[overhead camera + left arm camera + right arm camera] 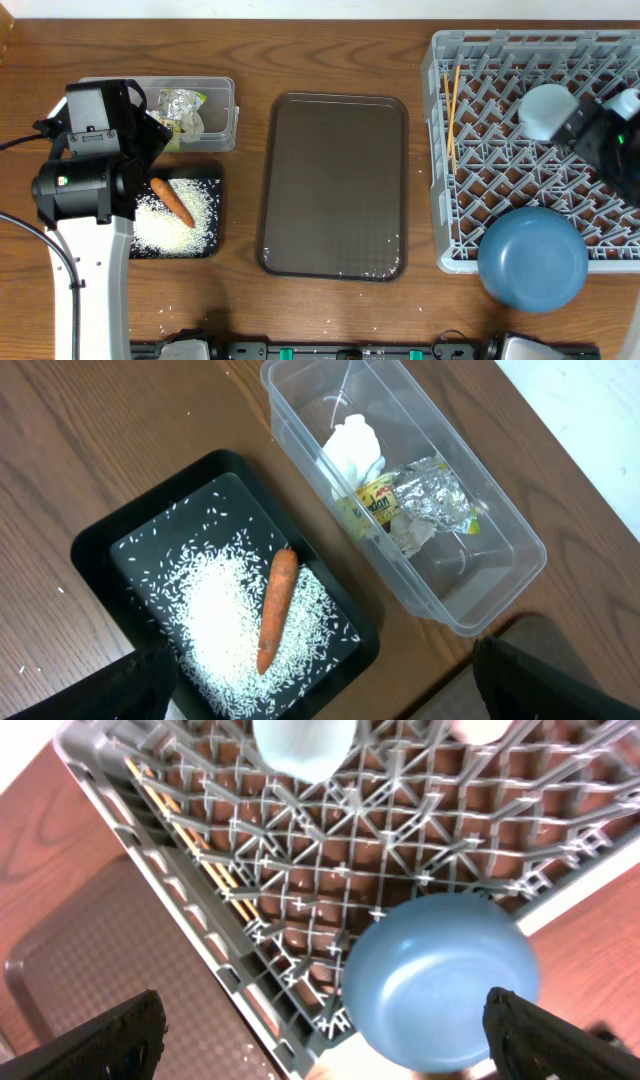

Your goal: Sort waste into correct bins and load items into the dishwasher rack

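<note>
The black tray holds the orange carrot and white rice. The clear tub holds the white tissue and the foil wrapper. My left gripper is open above the tray's far edge. The grey rack holds the chopsticks, the light-blue bowl and a white cup. The blue plate overhangs the rack's front edge. My right gripper is open above the rack's right side.
The brown serving tray lies between the bins and the rack. A few rice grains lie on the wooden table in front of the black tray. The right arm hangs over the rack's right side.
</note>
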You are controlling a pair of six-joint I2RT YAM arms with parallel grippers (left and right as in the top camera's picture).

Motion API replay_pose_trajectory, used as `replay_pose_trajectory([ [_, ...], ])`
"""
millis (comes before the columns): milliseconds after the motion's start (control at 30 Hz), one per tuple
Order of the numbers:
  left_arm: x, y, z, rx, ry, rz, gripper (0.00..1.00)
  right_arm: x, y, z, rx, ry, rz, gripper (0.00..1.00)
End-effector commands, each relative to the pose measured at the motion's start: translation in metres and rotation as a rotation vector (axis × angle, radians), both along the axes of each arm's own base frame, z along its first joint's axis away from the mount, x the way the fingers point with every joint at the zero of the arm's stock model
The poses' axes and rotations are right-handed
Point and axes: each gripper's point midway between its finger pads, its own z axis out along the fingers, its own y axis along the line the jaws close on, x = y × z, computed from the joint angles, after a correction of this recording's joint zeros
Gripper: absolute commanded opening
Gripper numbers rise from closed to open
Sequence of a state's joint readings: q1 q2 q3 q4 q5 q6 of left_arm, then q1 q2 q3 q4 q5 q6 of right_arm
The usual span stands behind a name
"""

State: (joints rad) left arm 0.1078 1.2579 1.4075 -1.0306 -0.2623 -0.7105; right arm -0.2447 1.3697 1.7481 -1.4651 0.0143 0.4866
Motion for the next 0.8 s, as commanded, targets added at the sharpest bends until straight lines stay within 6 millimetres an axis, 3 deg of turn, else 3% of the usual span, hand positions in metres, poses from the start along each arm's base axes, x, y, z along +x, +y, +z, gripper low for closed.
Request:
replay_pose_trajectory([
  [0, -0.001, 0.004, -0.001, 0.007, 0.006, 0.020, 0.96, -0.020, -0.002, -0.018, -0.016, 0.033, -0.045, 0.99],
  [133, -0.001, 0.004, -0.001, 0.007, 0.006, 0.020, 0.96, -0.040, 0.009, -0.058, 0.006, 0.104, -0.019, 0.99],
  [233, -0.001, 0.004, -0.001, 0.007, 0.006, 0.020, 0.96, -0.055, 0.020, -0.100, 0.036, 0.191, -0.009, 0.99],
  [400, -0.001, 0.004, -0.001, 0.007, 0.006, 0.020, 0.97, -0.071, 0.026, -0.158, 0.089, 0.295, -0.091, 0.99],
  [500, -0.001, 0.004, -0.001, 0.007, 0.006, 0.020, 0.96, -0.068, 0.027, -0.178, 0.097, 0.289, -0.086, 0.99],
  [767, -0.001, 0.004, -0.001, 0.007, 0.006, 0.020, 0.97, -0.072, 0.029, -0.208, 0.111, 0.300, -0.102, 0.99],
])
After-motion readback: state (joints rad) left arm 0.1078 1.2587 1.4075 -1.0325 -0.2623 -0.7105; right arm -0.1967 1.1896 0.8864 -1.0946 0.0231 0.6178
